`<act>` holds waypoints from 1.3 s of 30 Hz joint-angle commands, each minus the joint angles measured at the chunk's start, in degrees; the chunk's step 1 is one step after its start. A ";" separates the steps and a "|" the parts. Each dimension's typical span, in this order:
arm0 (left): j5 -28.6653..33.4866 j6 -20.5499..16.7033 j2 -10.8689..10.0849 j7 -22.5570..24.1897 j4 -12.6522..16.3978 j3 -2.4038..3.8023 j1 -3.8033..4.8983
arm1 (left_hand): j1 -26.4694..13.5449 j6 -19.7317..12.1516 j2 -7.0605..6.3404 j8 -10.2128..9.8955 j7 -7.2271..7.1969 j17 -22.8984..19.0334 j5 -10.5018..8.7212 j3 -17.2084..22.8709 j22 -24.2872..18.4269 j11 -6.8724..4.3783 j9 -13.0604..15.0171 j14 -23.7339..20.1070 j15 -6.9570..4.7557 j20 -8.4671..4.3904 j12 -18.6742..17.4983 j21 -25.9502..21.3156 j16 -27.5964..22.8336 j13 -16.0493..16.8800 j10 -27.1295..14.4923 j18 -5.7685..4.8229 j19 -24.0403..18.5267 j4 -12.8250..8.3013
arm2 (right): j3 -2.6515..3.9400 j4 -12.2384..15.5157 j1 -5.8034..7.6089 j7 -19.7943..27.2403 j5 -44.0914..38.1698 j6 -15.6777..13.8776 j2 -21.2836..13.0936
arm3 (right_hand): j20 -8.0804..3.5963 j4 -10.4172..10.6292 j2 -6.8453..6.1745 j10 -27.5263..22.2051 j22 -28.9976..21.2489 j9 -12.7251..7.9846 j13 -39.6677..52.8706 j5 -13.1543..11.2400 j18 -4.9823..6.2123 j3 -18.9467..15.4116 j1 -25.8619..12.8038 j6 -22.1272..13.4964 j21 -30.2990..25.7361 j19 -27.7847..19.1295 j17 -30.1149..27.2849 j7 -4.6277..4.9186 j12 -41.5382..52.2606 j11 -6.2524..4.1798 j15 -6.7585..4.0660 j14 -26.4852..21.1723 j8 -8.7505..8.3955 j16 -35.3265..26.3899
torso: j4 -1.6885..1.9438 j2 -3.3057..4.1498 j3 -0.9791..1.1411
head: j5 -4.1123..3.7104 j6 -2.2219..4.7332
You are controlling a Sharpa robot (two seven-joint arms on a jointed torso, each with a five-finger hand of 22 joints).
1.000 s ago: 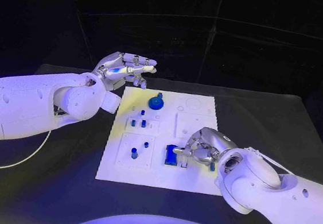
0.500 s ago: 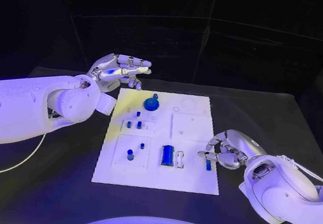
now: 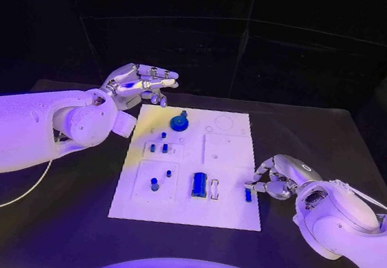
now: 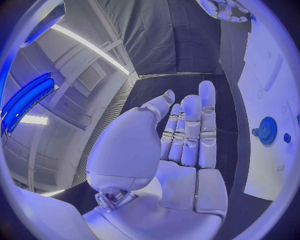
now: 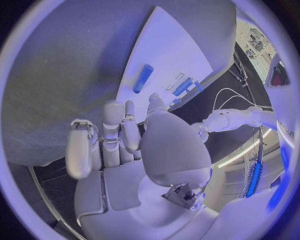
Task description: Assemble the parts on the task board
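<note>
The white task board [image 3: 234,151] lies mid-table. On it are a blue gear [image 3: 179,122], small blue pegs [image 3: 158,148], a blue block [image 3: 200,184] in a slot and a slim blue piece [image 3: 247,194] near its right edge. My right hand [image 3: 276,179] hovers at that right edge beside the slim piece, fingers curled in, holding nothing. The right wrist view shows this hand [image 5: 131,145] with the board [image 5: 169,55] and a blue piece [image 5: 142,78] beyond it. My left hand [image 3: 142,82] floats off the board's far left corner, empty. Its fingers [image 4: 187,130] are extended, near the gear [image 4: 269,130].
The black table [image 3: 332,143] extends around the board on all sides. A white cable [image 3: 2,196] trails under my left arm at the near left. Dark panels stand behind the table's far edge.
My right hand has drawn back rightwards from the blue block to the board's right edge, leaving the block and the slim piece on the board. My left hand has barely moved.
</note>
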 commanded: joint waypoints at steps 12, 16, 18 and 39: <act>0.18 0.70 -0.08 0.22 0.06 0.04 0.08 | -0.03 -0.41 0.37 0.38 0.08 -0.05 0.13 -0.18 -0.08 0.03 0.03 -0.24 -0.03 0.35 0.32 -0.34 0.04 0.07 -0.45 0.83 0.12 -0.01 | -0.02 -1.00 -0.27 -0.37 -2.57 6.03 1.60 | 0.34 0.48 -0.37 -0.18 1.36 -0.25 0.06 -0.97 -0.62 -1.24 -0.01 1.13 -0.15 0.40 0.04 -0.18 0.02 -0.04 0.10 0.15 -0.59 -0.29 | -0.07 -0.06 0.00 | 0.27 -0.16; 0.18 0.78 -0.09 0.18 0.06 0.04 0.08 | -0.27 -0.49 0.46 0.46 0.12 -0.10 0.12 -0.32 -0.14 0.08 0.02 -0.26 0.01 0.37 0.45 -0.38 0.09 0.08 -0.56 0.82 0.13 0.14 | -0.02 -0.96 -0.52 -0.22 -2.84 6.59 1.70 | 0.29 0.32 -0.31 -0.09 1.44 -0.29 0.19 -1.66 -0.64 -1.36 0.48 1.61 -0.12 0.43 0.04 -0.30 0.13 -0.13 0.04 0.15 -0.64 -0.29 | -0.01 -0.08 -0.04 | 0.23 -0.15; 0.18 0.78 -0.10 0.17 0.05 0.04 0.08 | -0.29 -0.50 0.47 0.47 0.12 -0.11 0.13 -0.33 -0.14 0.08 0.02 -0.26 0.01 0.37 0.47 -0.39 0.09 0.08 -0.58 0.82 0.13 0.16 | -0.03 -1.01 -0.60 -0.19 -3.03 7.11 1.77 | 0.26 0.15 -0.33 -0.07 1.50 -0.30 0.22 -2.08 -0.65 -1.43 0.82 1.87 -0.10 0.45 0.04 -0.35 0.15 -0.18 0.00 0.14 -0.67 -0.29 | -0.02 -0.09 -0.03 | 0.24 -0.14; 0.18 0.83 -0.19 0.14 0.11 0.04 0.08 | -0.29 -0.50 0.47 0.47 0.12 -0.11 0.13 -0.33 -0.14 0.08 0.02 -0.26 0.01 0.37 0.47 -0.39 0.09 0.08 -0.58 0.82 0.13 0.16 | -0.03 -2.84 -1.94 -0.68 -10.29 13.13 4.45 | -0.26 -7.57 2.55 -0.52 1.51 -1.20 0.21 -6.30 -0.66 3.93 13.19 3.44 -0.22 0.43 0.05 -0.67 -0.50 -0.65 -0.45 0.03 -2.17 -0.37 | 0.01 -0.02 -0.03 | 0.31 0.10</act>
